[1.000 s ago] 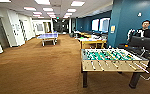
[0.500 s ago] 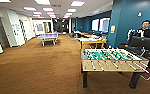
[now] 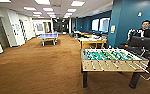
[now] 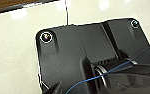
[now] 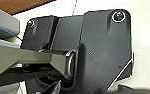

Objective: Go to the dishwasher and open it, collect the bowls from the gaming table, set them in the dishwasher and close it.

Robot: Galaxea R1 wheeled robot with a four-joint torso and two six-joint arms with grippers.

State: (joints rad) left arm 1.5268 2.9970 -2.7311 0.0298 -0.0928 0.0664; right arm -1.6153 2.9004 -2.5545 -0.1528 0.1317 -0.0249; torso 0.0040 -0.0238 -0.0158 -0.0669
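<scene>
The gaming table (image 3: 91, 41), white-topped with a bright yellow edge, stands in the middle distance at the right, behind the table-football table. Small things lie on it, too small to tell as bowls. The dishwasher is out of view. The left and right wrist views show the robot's own dark plates over a pale glossy surface.
A table-football table (image 3: 111, 60) with a green field and rods stands close at the right. A person (image 3: 144, 30) with a control rig sits behind a dark monitor (image 3: 144, 45) by the teal wall. A blue ping-pong table (image 3: 48, 36) stands far down the hall. Brown carpet (image 3: 41, 70) stretches ahead and left.
</scene>
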